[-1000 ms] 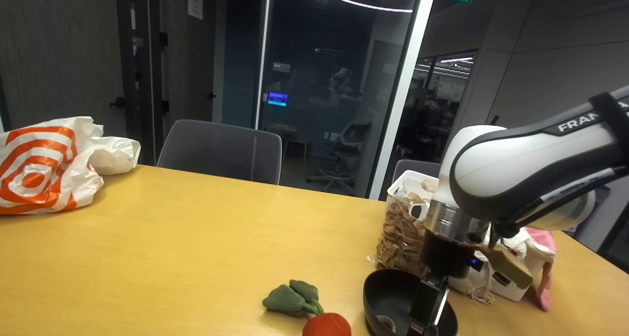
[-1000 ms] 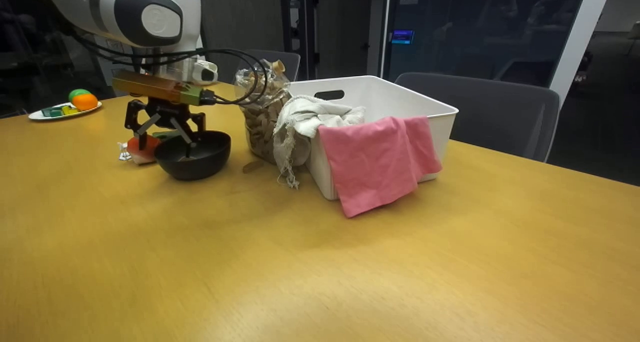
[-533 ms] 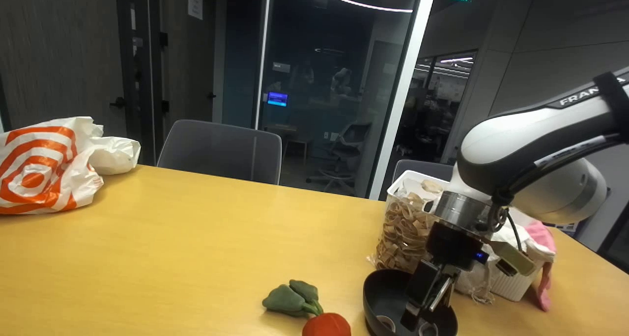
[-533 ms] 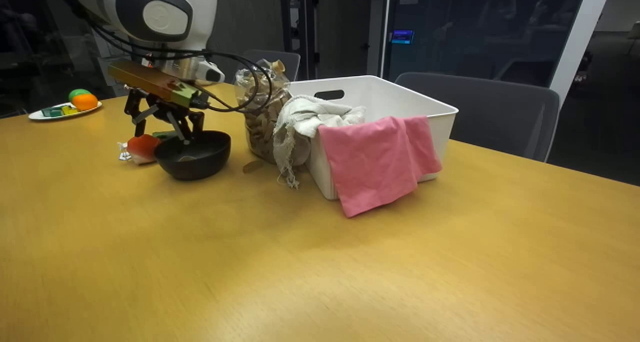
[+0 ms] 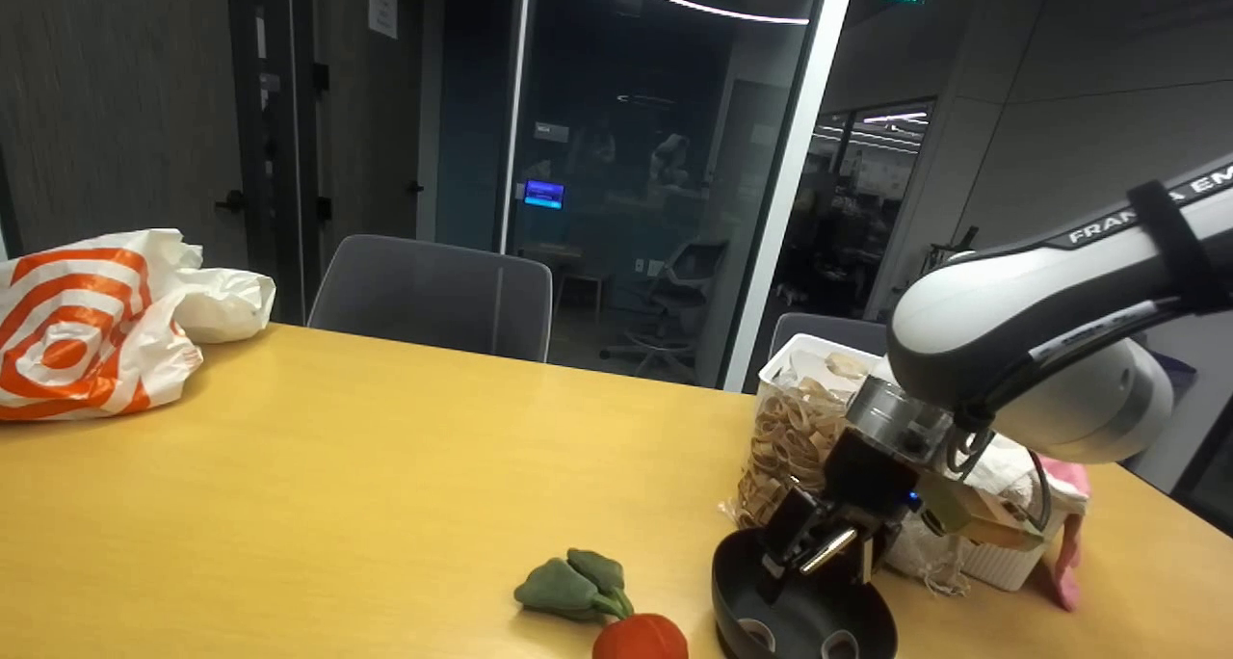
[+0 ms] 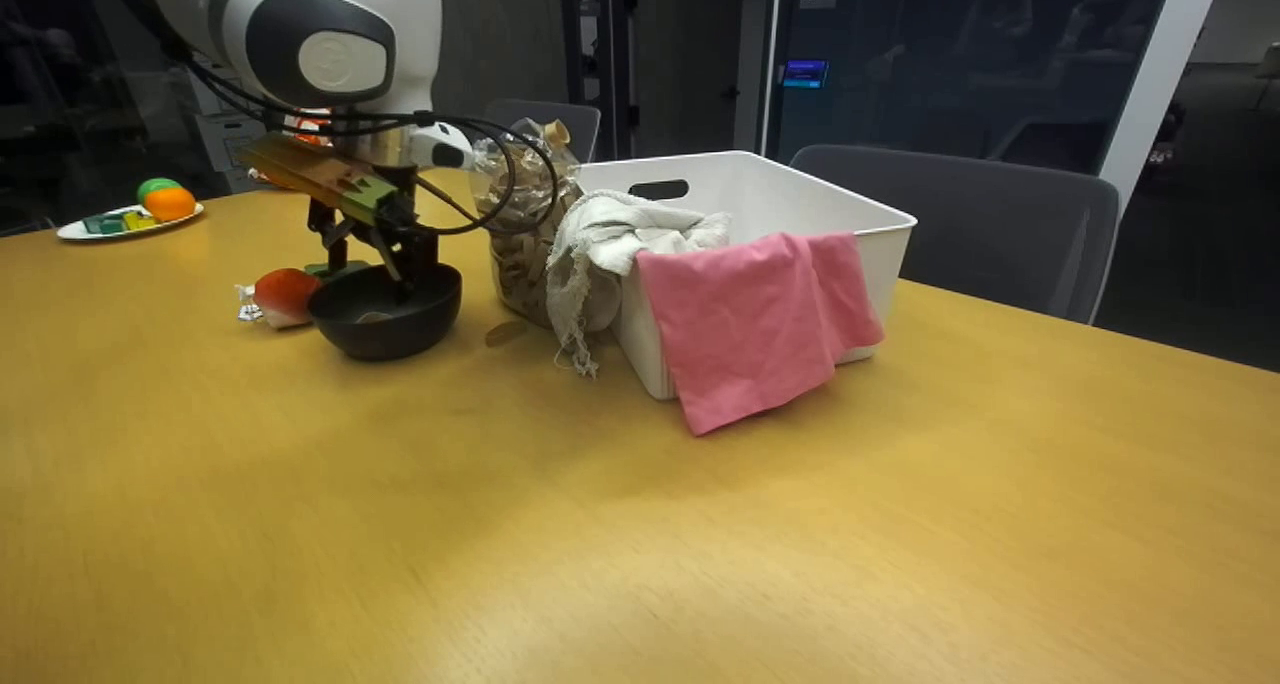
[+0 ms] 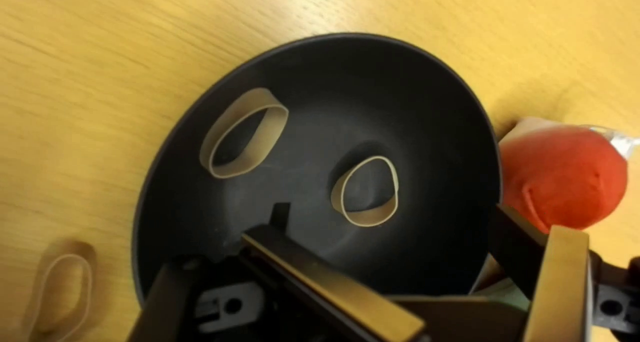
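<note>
The gripper, spread and empty, is tilted over the black bowl; inside the bowl, a tan loop and a rounder loop are seen apart; the bowl's rim is best cleared slowly; beyond the bowl, a white tub is shown in both exterior views, not the wrist view

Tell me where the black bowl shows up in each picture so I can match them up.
In an exterior view: the black bowl is at the bottom edge, right of centre, cut off by the frame.
In an exterior view: the black bowl is left of centre, about mid-height.
Wrist view: the black bowl fills much of the middle.
Shared landmark: the red round object, left of it in both exterior views, right of it in the wrist view.
</note>
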Robot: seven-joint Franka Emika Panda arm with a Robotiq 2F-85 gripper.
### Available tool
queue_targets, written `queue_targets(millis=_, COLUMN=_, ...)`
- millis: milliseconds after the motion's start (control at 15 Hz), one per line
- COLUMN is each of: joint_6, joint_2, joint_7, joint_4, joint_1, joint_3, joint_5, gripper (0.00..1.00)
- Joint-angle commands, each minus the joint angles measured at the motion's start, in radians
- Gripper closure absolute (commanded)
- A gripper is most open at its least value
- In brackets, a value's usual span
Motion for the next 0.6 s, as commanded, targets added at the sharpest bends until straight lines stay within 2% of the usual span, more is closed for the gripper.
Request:
queue_targets(millis=0, joint_6=0.041, joint_2=-0.011, joint_7=0.157, joint_4=-0.034, joint_1=0.012, joint_3=0.005, joint_5=-0.076, gripper=0.0)
queue_targets(millis=200, joint_6=0.021, joint_2=-0.011, joint_7=0.234, joint_4=-0.042, joint_1=0.017, joint_3=0.009, joint_5=-0.12, gripper=0.0)
queue_targets(millis=533, joint_6=0.013, joint_2=0.012, joint_7=0.284, joint_4=-0.043, joint_1=0.029, joint_3=0.017, joint_5=-0.175, gripper=0.0)
